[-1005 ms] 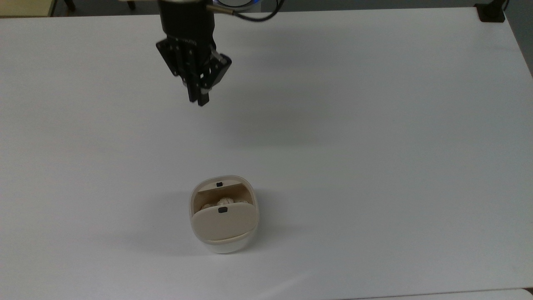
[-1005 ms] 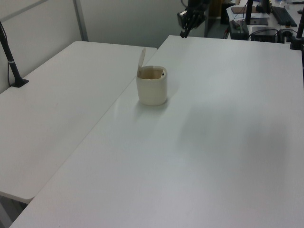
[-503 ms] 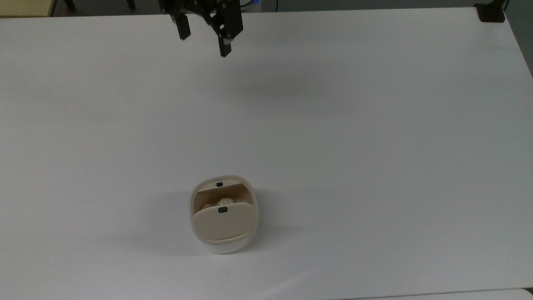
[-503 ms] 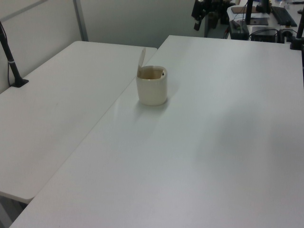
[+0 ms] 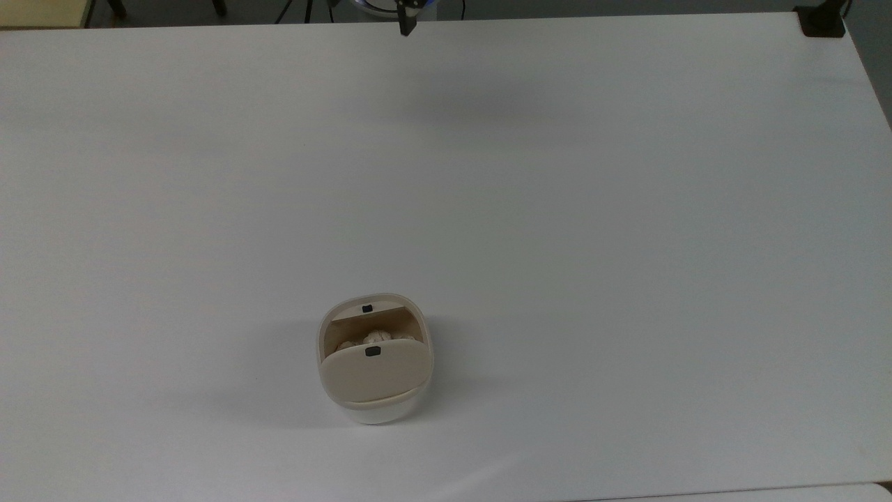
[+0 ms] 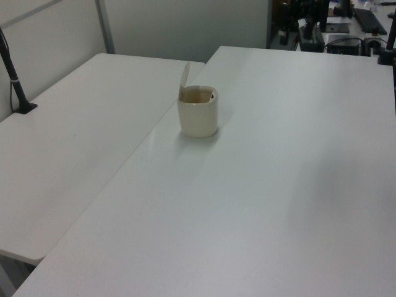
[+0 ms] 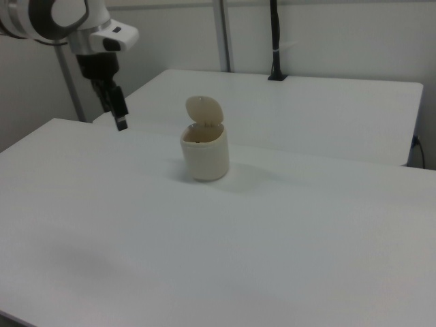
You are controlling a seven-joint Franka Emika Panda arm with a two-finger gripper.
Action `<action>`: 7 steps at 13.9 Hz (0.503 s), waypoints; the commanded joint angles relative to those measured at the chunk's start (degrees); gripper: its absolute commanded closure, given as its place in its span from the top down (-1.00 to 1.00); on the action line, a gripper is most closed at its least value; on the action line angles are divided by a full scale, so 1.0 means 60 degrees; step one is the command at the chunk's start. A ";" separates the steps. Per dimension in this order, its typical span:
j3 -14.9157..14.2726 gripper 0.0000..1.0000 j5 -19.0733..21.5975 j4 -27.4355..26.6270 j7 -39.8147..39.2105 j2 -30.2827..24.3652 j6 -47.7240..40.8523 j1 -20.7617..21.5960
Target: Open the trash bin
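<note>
Standing upright on the large white rectangular table (image 5: 627,209), the small white rounded-square trash bin (image 5: 376,413) sits toward 6 o'clock from the table's middle in the top view, well apart from every edge. Its glossy beige rounded-square lid (image 5: 373,376) is raised, hinged on the bin's 6 o'clock side in the top view, so the mouth gapes toward 12 o'clock. 1 small black button (image 5: 372,351) sits near the lid's free edge, and a second small black catch (image 5: 367,307) sits on the bin's rim at 12 o'clock. Crumpled white paper (image 5: 377,337) lies inside the bin.

From the left view, the bin (image 6: 198,117) stands toward 11 o'clock from the frame's middle, its lid (image 6: 184,79) rising nearly upright at the bin's 10 o'clock. From the right view, the bin (image 7: 204,158) is at 11 o'clock of the frame's middle with the lid (image 7: 204,110) tipped back above it.

The black two-finger gripper (image 7: 117,114) hangs from the white arm (image 7: 68,15) at 10 o'clock in the right view, above the table's edge and well apart from the bin, touching nothing. In the top view its tip (image 5: 406,26) pokes in at 12 o'clock. The claw is wide apart.

A second white table (image 7: 306,102) stands just beside the first, with a black upright post (image 7: 274,41) at its far edge.
</note>
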 commanded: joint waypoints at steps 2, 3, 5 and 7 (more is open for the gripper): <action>-0.0016 1.00 0.0036 -0.0397 -0.0842 -0.0379 -0.0376 0.0071; -0.0016 1.00 0.0035 -0.0396 -0.1456 -0.0379 -0.0391 0.0056; -0.0016 1.00 0.0021 -0.0382 -0.3063 -0.0393 -0.0508 -0.0075; -0.0031 1.00 -0.0081 -0.0206 -0.4898 -0.0320 -0.0479 -0.0178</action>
